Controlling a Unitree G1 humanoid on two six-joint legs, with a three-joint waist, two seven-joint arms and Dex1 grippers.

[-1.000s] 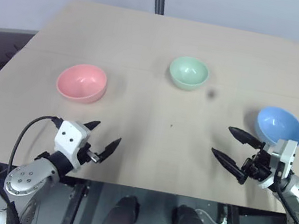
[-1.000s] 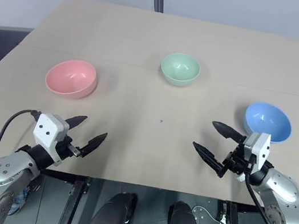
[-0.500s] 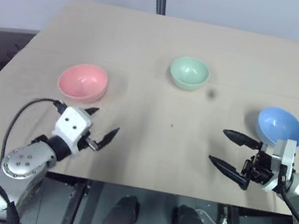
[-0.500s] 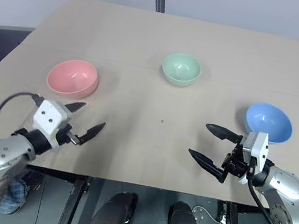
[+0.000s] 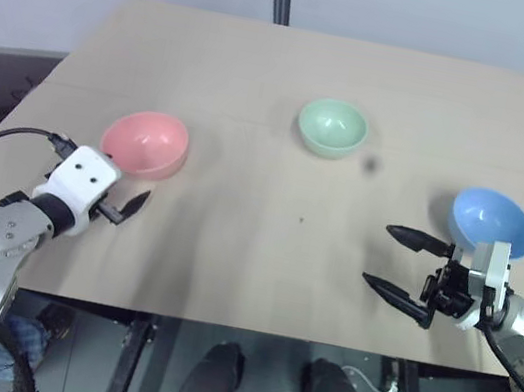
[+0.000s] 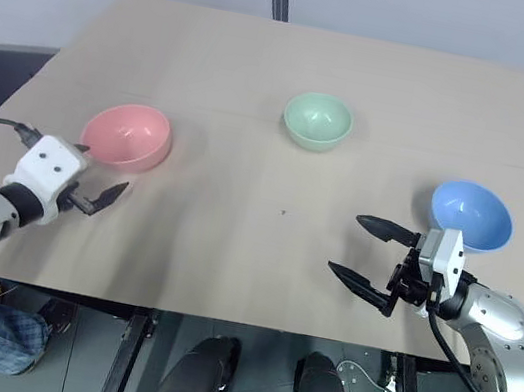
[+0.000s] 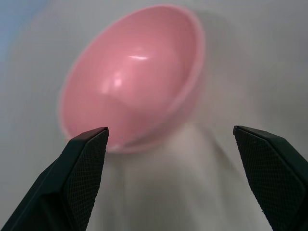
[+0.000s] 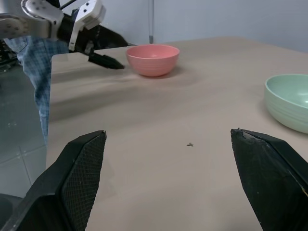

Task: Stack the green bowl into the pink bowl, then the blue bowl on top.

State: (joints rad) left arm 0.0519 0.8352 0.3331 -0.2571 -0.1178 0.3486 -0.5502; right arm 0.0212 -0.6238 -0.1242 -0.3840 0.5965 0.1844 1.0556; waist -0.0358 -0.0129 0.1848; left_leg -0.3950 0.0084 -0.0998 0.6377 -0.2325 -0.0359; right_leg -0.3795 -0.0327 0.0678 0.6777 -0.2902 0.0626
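— While both grippers hang low at the near edge, how do they stand?
— Left gripper (image 6: 101,190) and right gripper (image 6: 362,248): fingers spread, empty.
— And the bowls?
— All upright, mouths up, round, so no long axis. Pink bowl (image 6: 127,136) just beyond the left gripper, blue bowl (image 6: 471,215) behind the right, green bowl (image 6: 317,119) farthest, mid-table (image 6: 265,65).

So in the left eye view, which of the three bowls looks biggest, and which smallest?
1. Blue bowl and pink bowl: look about alike.
2. Green bowl: looks smallest, though it sits farther back, so it may really match.
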